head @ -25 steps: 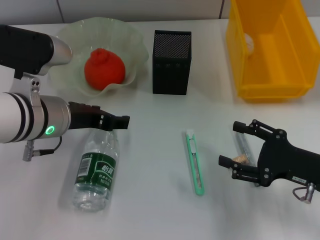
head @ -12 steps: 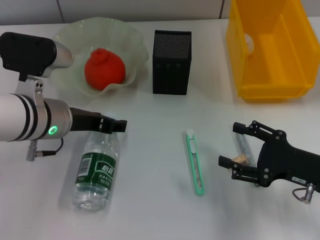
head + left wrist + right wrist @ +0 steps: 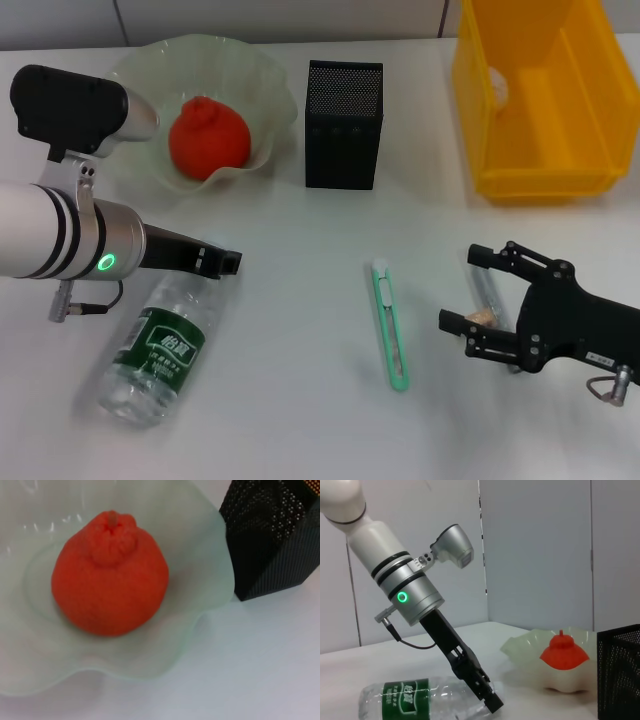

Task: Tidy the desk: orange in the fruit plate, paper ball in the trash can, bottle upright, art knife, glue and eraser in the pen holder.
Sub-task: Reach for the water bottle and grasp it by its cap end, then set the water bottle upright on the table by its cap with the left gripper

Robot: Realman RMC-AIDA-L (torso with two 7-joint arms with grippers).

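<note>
A clear bottle with a green label (image 3: 155, 350) lies on the table, its neck under my left gripper (image 3: 222, 263), which is closing on it; both also show in the right wrist view, bottle (image 3: 415, 697) and left gripper (image 3: 487, 699). The orange (image 3: 207, 135) sits in the pale green fruit plate (image 3: 265, 75), close up in the left wrist view (image 3: 110, 595). A green art knife (image 3: 390, 325) lies mid-table. My right gripper (image 3: 476, 292) is open above a grey glue stick (image 3: 487, 285) with a small tan piece (image 3: 480, 318) beside it. The black mesh pen holder (image 3: 343, 125) stands behind.
A yellow bin (image 3: 545, 150) stands at the back right; a pale shape (image 3: 498, 85) shows through its wall. The plate (image 3: 205, 585) and pen holder (image 3: 270, 540) stand close together. Bare table lies between the bottle and the knife.
The bottle has swung: its base moved left and toward me while its neck stayed at my left gripper, which drew back slightly left. The right arm has not moved.
</note>
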